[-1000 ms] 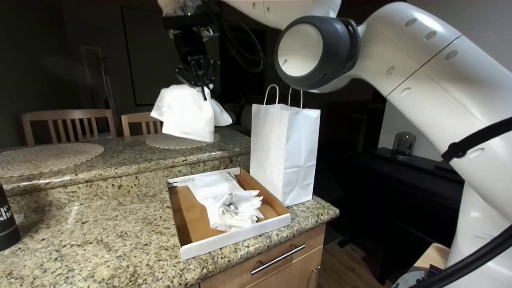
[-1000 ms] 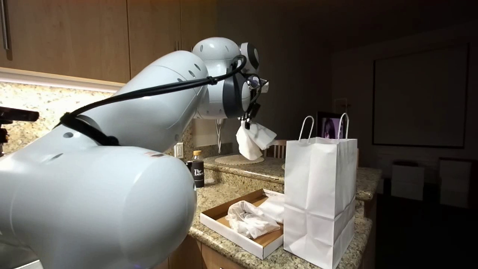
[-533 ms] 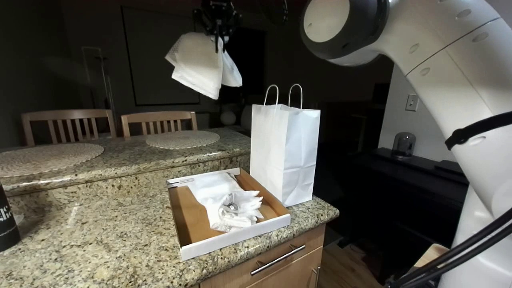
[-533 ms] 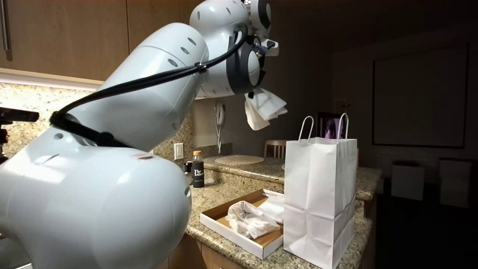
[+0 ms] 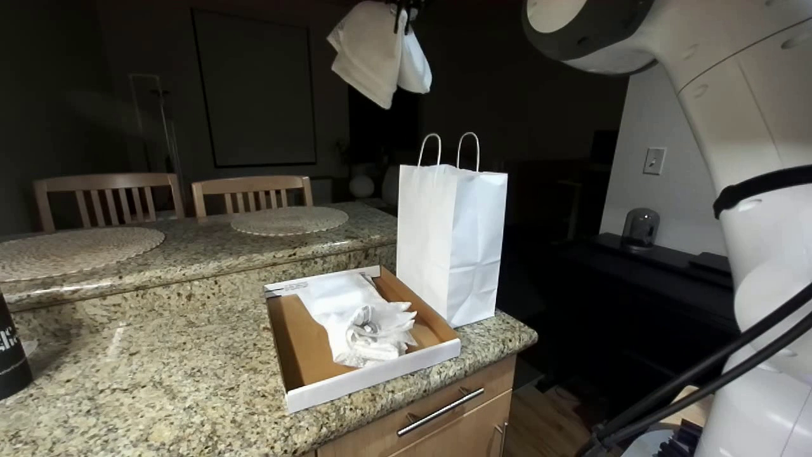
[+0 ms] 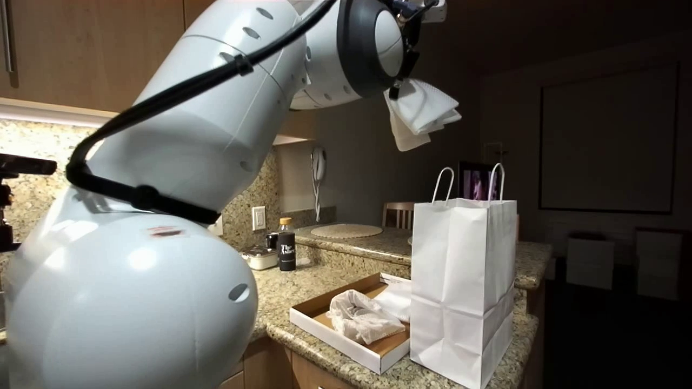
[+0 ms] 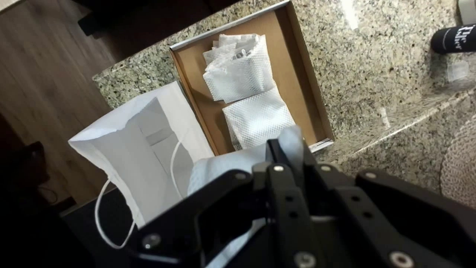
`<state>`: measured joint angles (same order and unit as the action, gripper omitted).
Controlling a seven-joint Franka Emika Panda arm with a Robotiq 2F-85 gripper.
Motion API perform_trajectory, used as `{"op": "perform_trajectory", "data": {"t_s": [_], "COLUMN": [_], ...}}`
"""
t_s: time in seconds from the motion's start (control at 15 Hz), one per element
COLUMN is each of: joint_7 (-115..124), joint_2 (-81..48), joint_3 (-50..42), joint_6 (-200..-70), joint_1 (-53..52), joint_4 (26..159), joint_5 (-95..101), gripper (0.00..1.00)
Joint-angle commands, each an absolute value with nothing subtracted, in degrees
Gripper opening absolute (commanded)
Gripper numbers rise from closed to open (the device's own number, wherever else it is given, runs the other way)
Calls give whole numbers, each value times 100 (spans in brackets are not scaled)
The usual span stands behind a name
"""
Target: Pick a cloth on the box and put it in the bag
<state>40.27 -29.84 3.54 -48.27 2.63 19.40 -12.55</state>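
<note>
Okay, gripper is clenched on a white cloth, pinched near its top, the rest dangling in loose folds well above the counter and clear of the box. Paper bag stands upright right beside the box; whether they touch, can't tell from over here. What matters now: the bag's mouth is open, lower than the cloth and off to one side, right of the gripper in both exterior views, left of it in the wrist view. Loose part overlaps a corner of the bag in the wrist view, so the gap looks short. Cloth hangs higher than the handles in both exterior views. My read: carry step, past halfway; sideways over the mouth, then down between the handles. Watch for a flap catching on a handle on the way in. More white mesh pieces lie in the box, apart from the gripper.
</note>
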Motion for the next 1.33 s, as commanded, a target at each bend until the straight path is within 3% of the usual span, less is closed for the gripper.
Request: {"op": "perform_trajectory", "data": {"t_s": [0.0,0.6,1.27], "joint_7": [3658,1975,583], "joint_2": [-2777,-3553,-4641], "joint_3": [359,-15,-389], "joint_6": [-4568,-2379,-2354], "joint_1": [872,1587,1953], "joint_4": [2221,2078,2010], "joint_5": [-1547,-1247,-575], "gripper": [8,8,8]}}
